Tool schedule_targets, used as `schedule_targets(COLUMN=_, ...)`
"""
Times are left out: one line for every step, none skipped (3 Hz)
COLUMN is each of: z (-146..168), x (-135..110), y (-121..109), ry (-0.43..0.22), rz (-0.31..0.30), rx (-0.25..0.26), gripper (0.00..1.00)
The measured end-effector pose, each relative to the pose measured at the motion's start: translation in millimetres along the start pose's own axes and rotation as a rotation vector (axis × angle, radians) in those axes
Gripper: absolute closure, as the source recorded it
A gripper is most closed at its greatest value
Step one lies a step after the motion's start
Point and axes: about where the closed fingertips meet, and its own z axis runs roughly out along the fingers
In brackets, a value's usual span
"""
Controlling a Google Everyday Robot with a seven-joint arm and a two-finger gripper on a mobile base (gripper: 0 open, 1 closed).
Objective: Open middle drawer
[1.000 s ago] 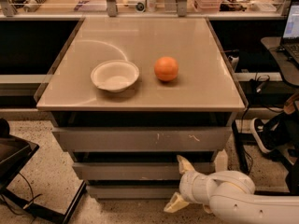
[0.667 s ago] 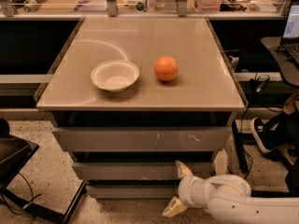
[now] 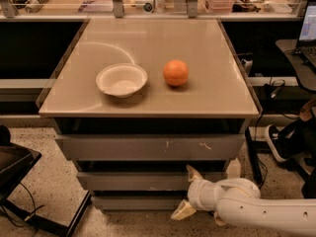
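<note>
The middle drawer (image 3: 128, 180) is the plain grey front between the wider scratched top front (image 3: 148, 147) and the narrow bottom front (image 3: 133, 202). All three fronts sit shut in the cabinet. My gripper (image 3: 187, 192) is low at the cabinet's right front, in front of the middle and bottom fronts. It is open: one cream fingertip (image 3: 193, 172) is at the middle drawer's top edge, and the other (image 3: 181, 212) is below the bottom front. It holds nothing.
A white bowl (image 3: 121, 79) and an orange (image 3: 176, 72) sit on the cabinet's tan top (image 3: 217, 90). A dark stand (image 3: 15, 167) is on the floor to the left. A desk with a laptop (image 3: 308, 28) and cables is to the right.
My gripper has shifted slightly left toward the drawer fronts. The drawers, bowl and orange have not moved.
</note>
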Motion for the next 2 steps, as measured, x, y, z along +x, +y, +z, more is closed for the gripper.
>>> schedule_targets(z=21, x=12, y=-12, ry=0.020, rz=0.026, rx=-0.008, gripper=0.00)
schedule_targets(z=54, x=40, y=-55, ry=0.087, rz=0.054, rx=0.004, gripper=0.00)
